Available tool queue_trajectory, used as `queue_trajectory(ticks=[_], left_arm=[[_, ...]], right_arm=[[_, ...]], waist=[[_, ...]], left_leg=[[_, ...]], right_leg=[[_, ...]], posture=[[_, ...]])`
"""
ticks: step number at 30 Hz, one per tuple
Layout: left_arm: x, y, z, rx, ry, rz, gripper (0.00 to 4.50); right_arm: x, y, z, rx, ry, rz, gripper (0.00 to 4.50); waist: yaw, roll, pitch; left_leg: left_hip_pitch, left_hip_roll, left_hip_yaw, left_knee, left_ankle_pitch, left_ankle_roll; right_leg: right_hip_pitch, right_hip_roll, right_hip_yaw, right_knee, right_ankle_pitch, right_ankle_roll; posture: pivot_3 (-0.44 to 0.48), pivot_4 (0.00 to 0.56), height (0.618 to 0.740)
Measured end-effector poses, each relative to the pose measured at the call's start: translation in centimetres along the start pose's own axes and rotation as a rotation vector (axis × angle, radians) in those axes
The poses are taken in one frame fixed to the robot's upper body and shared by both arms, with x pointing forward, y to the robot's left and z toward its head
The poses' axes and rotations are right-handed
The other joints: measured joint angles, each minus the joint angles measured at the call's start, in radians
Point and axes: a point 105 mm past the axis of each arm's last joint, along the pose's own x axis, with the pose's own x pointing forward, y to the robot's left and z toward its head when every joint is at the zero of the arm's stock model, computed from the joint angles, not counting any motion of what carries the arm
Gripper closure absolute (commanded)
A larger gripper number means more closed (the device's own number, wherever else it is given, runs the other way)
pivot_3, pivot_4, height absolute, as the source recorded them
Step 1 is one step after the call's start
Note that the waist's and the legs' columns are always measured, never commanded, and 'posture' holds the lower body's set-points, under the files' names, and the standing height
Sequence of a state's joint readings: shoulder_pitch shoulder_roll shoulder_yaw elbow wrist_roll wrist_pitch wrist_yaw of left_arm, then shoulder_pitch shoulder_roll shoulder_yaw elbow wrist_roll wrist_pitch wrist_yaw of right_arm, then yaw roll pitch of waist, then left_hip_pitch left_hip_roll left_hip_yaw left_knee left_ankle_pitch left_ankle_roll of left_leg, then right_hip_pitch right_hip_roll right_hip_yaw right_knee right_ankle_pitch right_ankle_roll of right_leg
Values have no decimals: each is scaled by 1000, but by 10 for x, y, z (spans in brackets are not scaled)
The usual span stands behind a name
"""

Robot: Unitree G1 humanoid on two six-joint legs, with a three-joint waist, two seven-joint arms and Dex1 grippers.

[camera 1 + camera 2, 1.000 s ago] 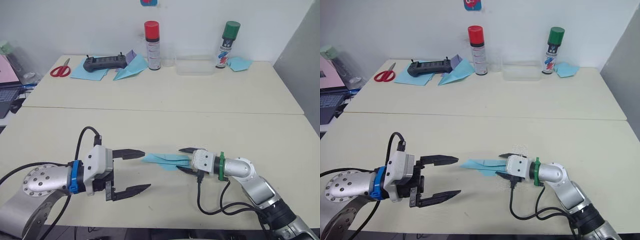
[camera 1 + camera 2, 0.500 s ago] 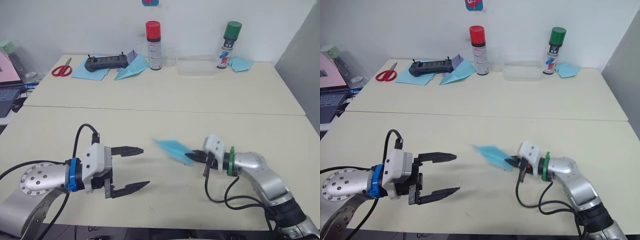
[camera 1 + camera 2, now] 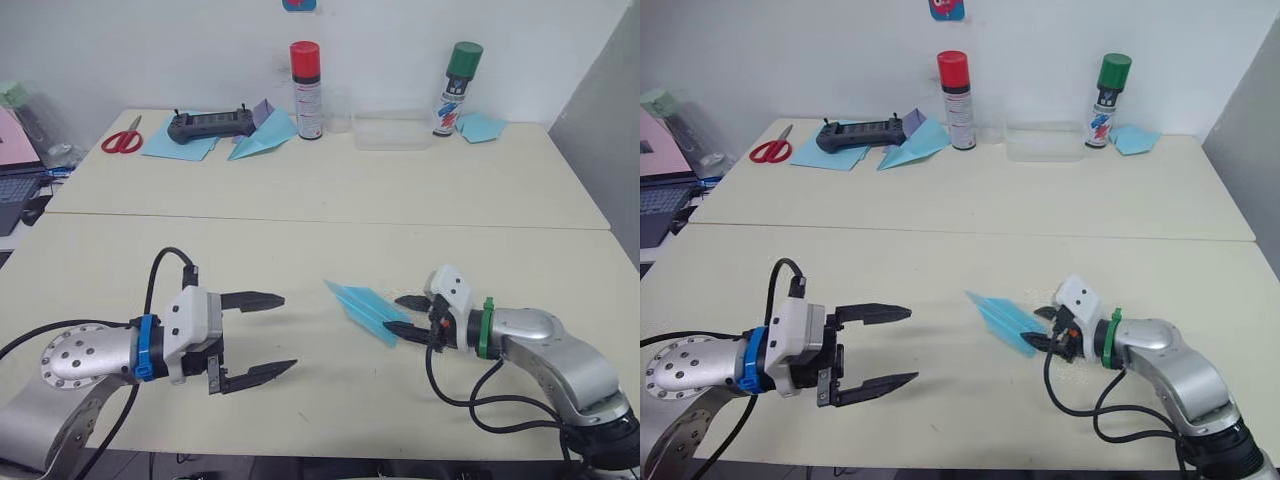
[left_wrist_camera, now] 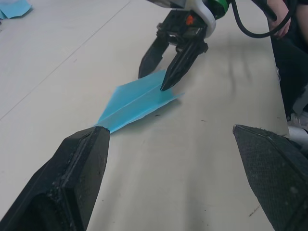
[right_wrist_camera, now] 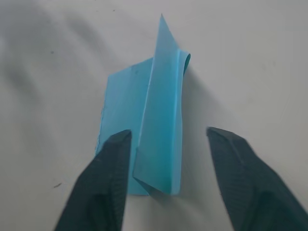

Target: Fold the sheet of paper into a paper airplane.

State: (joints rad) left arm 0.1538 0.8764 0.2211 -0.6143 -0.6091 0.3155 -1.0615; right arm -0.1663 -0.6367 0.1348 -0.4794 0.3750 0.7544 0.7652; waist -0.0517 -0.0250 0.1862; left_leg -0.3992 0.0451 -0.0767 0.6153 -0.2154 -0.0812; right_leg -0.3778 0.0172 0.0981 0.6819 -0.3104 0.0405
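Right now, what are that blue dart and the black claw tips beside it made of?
The paper airplane looks like thin matte light blue paper: sharp creases, one flap standing up. The right claw has open black fingers, probably hard plastic or rubber, with a grainy, dull surface.

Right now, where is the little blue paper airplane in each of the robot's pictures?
Left eye view: the paper airplane lies on the near table, just left of the right gripper.
Right eye view: same spot, right of centre.
Left wrist view: mid-frame, under the right gripper's fingers.
Right wrist view: centre, between that gripper's open fingers.
Shared landmark: the right gripper at the plane's wide end.
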Motion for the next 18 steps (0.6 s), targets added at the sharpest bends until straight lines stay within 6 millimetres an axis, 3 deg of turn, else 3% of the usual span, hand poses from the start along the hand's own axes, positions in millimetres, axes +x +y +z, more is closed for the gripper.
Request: queue_trajectory(ticks=[2, 3, 7, 10, 12, 18], left_arm=[[1, 0, 0, 7, 1, 0, 0], [1, 0, 0, 8, 0, -2, 0], [3, -1, -1, 15, -3, -7, 0], [3, -1, 0, 19, -5, -7, 0], [3, 0, 0, 17, -5, -5, 0], [-7, 19, 11, -20, 41, 21, 0]], right_arm=[[-2, 0, 3, -30, -6, -4, 182], [-4, -2, 5, -59, -8, -13, 34], [-12, -5, 24, -177, -70, -52, 34], [-13, 3, 40, -254, -143, -31, 670], [-12, 5, 40, -254, -145, -25, 1293], [4, 19, 26, -228, -101, 13, 1293]], waist=[[0, 0, 0], [0, 0, 0], [1, 0, 0], [0, 0, 0], [0, 0, 0], [-1, 0, 0]], left_leg=[[0, 0, 0, 0, 0, 0], [0, 0, 0, 0, 0, 0], [0, 0, 0, 0, 0, 0], [0, 0, 0, 0, 0, 0], [0, 0, 0, 0, 0, 0], [0, 0, -1, 0, 0, 0]], right_leg=[[0, 0, 0, 0, 0, 0], [0, 0, 0, 0, 0, 0], [0, 0, 0, 0, 0, 0], [0, 0, 0, 0, 0, 0], [0, 0, 0, 0, 0, 0], [0, 0, 0, 1, 0, 0]], posture=[[0, 150, 740], [0, 150, 740], [0, 150, 740], [0, 150, 740], [0, 150, 740], [0, 150, 740]])
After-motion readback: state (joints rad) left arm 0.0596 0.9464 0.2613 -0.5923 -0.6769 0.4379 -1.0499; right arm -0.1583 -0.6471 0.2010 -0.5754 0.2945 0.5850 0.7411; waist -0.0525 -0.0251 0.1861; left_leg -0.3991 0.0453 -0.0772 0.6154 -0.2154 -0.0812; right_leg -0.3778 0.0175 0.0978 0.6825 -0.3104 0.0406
